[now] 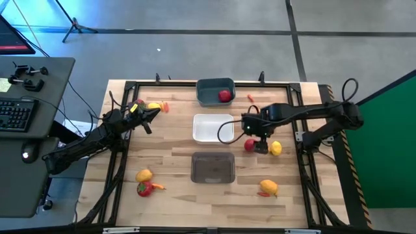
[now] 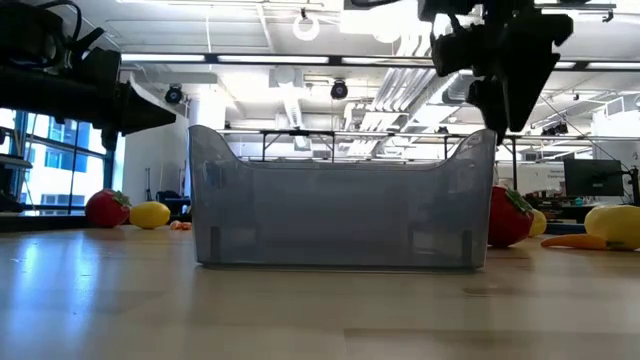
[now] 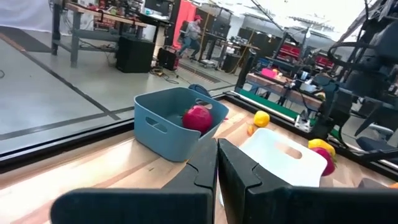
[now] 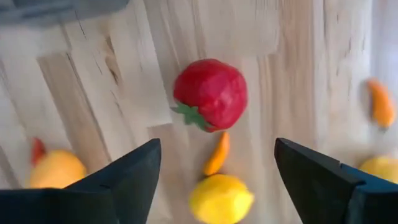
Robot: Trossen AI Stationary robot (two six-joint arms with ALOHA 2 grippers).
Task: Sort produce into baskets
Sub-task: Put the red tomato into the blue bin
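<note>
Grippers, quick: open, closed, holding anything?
Left gripper: closed, holding nothing, near the blue basket.
Right gripper: open, empty, above a strawberry, carrot and lemon.

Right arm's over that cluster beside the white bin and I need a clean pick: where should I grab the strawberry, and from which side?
Take the strawberry across its round red body, straight down from above. The open right gripper already hangs over it. A small carrot and a lemon lie close on one side, so I would set the fingers across the fruit's two free flanks, not along that line.
</note>
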